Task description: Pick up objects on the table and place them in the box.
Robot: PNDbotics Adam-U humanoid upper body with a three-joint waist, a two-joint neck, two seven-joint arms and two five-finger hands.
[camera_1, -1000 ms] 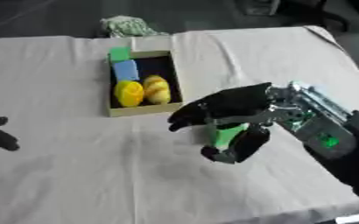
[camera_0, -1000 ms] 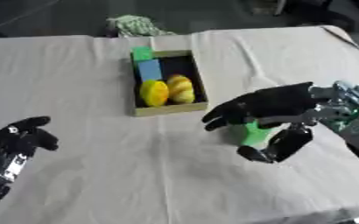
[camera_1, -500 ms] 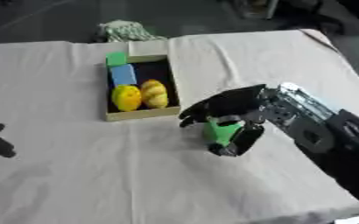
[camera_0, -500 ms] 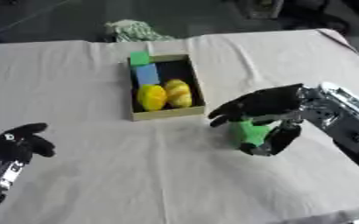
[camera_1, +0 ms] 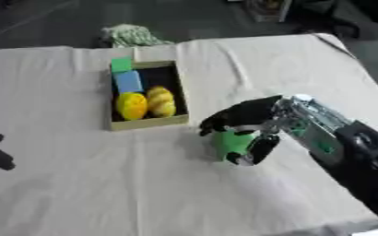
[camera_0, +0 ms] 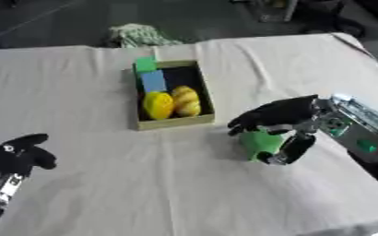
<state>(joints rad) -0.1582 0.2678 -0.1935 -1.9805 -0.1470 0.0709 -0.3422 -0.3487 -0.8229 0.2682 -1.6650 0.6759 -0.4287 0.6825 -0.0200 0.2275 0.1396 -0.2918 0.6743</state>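
Observation:
A green cup-like object stands on the white cloth, right of the box. My right hand is curled round it, fingers over its top and thumb low on its near side. The tan box lies at the table's middle and holds a green block, a blue block and two yellow fruit-like pieces. My left hand rests open at the lower left, away from everything.
A bunched green-and-white cloth lies at the far edge behind the box. The white tablecloth covers the whole table. The table's right edge falls off beside my right forearm.
My right hand has closed in on the green object and moved a little toward the box. The whole picture has shifted slightly, so the camera has moved. My left hand stays low at the left.

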